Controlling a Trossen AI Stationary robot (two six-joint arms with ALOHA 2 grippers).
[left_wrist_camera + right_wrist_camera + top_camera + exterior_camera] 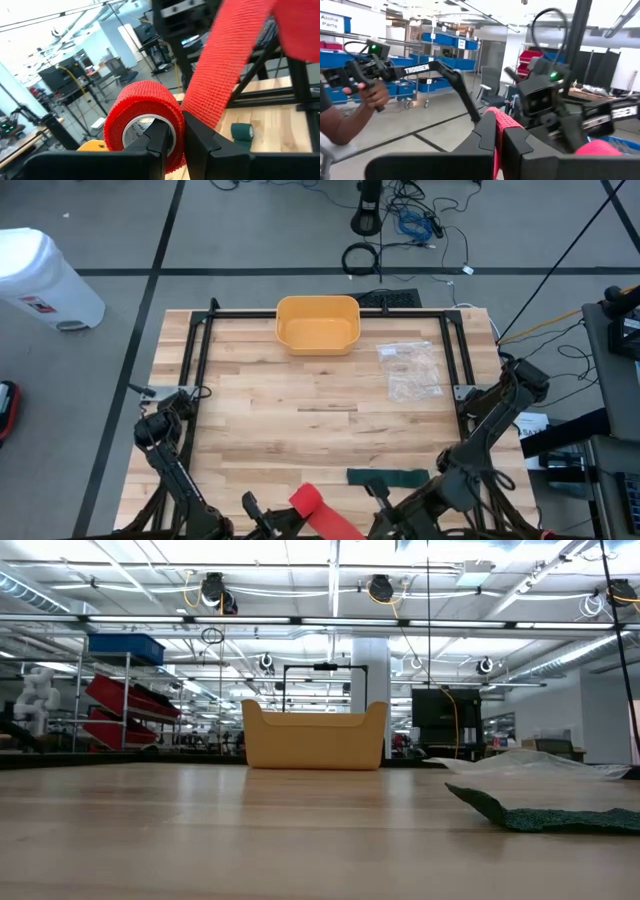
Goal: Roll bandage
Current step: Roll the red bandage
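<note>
A red bandage roll [305, 500] is held up at the table's near edge, and its loose strip [337, 526] runs toward the near right. My left gripper [182, 137] is shut on the roll [142, 122]. My right gripper [499, 137] is shut on the red strip [501, 122]. A dark green bandage [388, 477] lies flat on the table just beyond them. It also shows in the low view [550, 815]. Neither gripper shows in the low view. My left gripper pinches the roll's wall [176, 117], it seems with one finger in the hollow core and one outside. The roll is lifted clear, its core facing the camera. The strip [230, 60] leaves it drawn straight toward the other arm. My right gripper pinches the red strip [500, 120] between its two fingers, which lie across the strip. The strip stands edge-on in the gap. It runs on toward the roll [600, 150] held by the other arm. One layer or several, I cannot tell.
A yellow bin [317, 323] stands at the table's far middle, and a clear plastic bag [410, 368] lies to its right. A black frame [200, 350] runs around the table's far half. A person's hand [365, 97] holds a control arm off the table.
</note>
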